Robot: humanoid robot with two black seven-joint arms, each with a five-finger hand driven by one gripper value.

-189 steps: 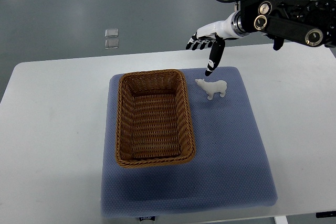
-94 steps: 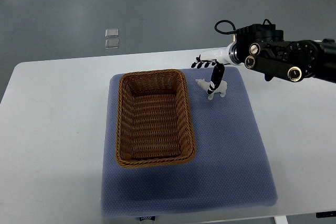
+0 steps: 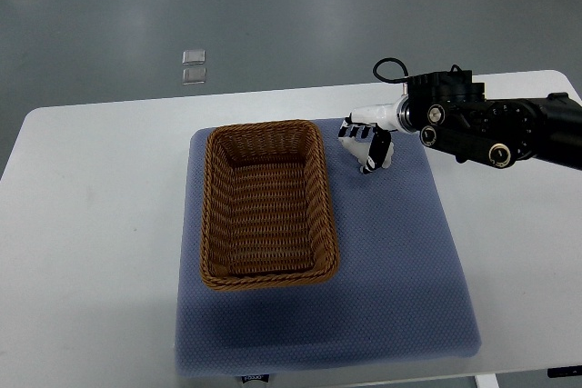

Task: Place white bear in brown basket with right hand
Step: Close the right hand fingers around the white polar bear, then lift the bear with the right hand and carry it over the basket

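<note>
The white bear [image 3: 380, 160] stands on the blue mat [image 3: 400, 252], just right of the brown wicker basket [image 3: 265, 204], whose inside holds nothing. My right hand [image 3: 364, 138] comes in from the right on a black arm and sits low over the bear. Its white and black fingers [image 3: 354, 131] curl over the bear's back and head, hiding part of it. Parts of the bear's head, side, rear and legs show around the fingers. The bear still rests on the mat.
The mat lies on a white table [image 3: 91, 224] and the basket stands on the mat's left half. A black cable loops off the right forearm [image 3: 482, 124]. Two small pale squares [image 3: 193, 65] lie on the grey floor beyond the table.
The right hand has come down and toward the bear, from hanging above the table's far edge to closing its fingers over the bear. The bear and basket have not moved.
</note>
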